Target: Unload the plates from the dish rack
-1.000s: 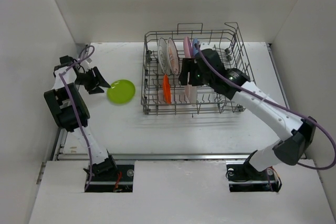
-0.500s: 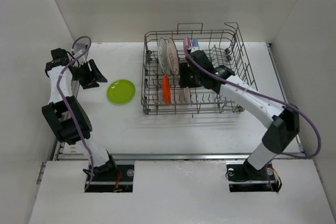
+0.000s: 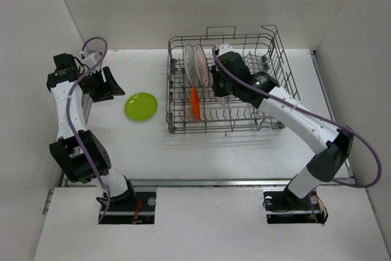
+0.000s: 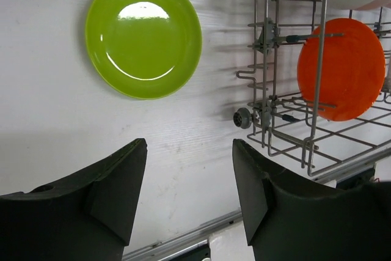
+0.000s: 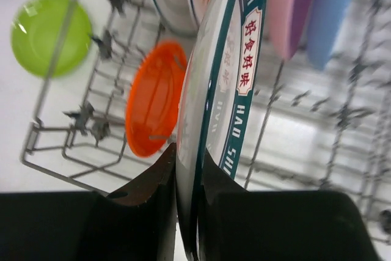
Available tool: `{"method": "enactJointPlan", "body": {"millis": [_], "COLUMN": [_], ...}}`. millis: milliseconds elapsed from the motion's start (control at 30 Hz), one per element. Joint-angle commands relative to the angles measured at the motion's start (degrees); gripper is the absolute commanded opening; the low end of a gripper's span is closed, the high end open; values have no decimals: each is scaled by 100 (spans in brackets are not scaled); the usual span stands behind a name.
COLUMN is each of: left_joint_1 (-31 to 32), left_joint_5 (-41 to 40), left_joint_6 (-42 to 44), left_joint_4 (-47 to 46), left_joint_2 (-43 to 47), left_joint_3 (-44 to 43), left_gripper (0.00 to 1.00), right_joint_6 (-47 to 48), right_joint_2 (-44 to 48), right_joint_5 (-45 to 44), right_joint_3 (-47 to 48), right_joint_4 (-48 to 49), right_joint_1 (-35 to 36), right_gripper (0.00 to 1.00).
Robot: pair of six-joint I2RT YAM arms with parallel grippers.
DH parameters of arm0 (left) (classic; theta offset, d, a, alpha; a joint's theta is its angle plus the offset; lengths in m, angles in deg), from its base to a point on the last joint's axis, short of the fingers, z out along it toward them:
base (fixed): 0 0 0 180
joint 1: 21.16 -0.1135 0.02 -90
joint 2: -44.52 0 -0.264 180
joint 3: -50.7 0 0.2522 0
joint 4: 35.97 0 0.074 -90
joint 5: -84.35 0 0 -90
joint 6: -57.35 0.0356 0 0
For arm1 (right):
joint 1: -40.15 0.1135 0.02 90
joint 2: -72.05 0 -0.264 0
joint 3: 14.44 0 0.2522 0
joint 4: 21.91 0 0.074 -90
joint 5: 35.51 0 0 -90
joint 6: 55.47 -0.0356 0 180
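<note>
Right gripper (image 5: pixel 186 163) is seen inside the dish rack (image 3: pixel 208 131). Its jaws are closed narrow on the teal-rimmed plate (image 5: pixel 229 84), which is held upright on edge. Orange plate (image 4: pixel 341 68), pink plate (image 5: pixel 284 4) and blue plate (image 5: pixel 330 10) are stood in the rack. Lime green plate (image 3: pixel 141 106) is laid flat on the surface (image 3: pixel 201 157), left of the rack. Left gripper (image 4: pixel 189 169) is held near it, apart, jaws wide, nothing gripped.

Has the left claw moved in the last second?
Yes. In the top view the left gripper has backed up and leftward, away from the green plate, which has not moved.
</note>
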Motion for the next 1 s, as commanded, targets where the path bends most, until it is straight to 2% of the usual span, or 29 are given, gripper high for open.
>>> {"method": "enactJointPlan", "body": {"millis": [0, 167, 333, 433, 533, 633, 733, 767, 967], "left_joint_1": [95, 147, 147, 147, 147, 147, 147, 147, 147], "left_joint_5": [77, 77, 77, -46, -99, -99, -46, -46, -46], "left_joint_6": [144, 83, 152, 206, 267, 267, 197, 136, 135], "left_joint_4": [169, 221, 467, 643, 644, 644, 644, 644, 644], "left_joint_2": [195, 248, 301, 301, 406, 406, 459, 459, 521], "left_joint_3": [-146, -208, -444, -594, -594, -594, -594, -594, -542], "left_gripper": [55, 55, 56, 56, 58, 58, 58, 58, 58], "right_joint_6": [943, 1717, 2193, 1930, 1526, 1104, 603, 445, -618], "right_joint_2": [866, 1024, 972, 867, 813, 813, 813, 709, -398], "right_joint_5": [-1175, -1616, -554, -19, 369, 423, 142, -206, -1228], "right_joint_3": [908, 909, 961, 961, 961, 716, 223, 127, -181], "right_joint_4": [411, 411, -483, -1256, -1819, -1970, -2023, -2162, -2796], "right_joint_1": [328, 1224, 2663, 3306, 3660, 3976, 4039, 4039, 4039], "right_gripper": [0, 0, 0, 0, 0, 0, 0, 0, 0]}}
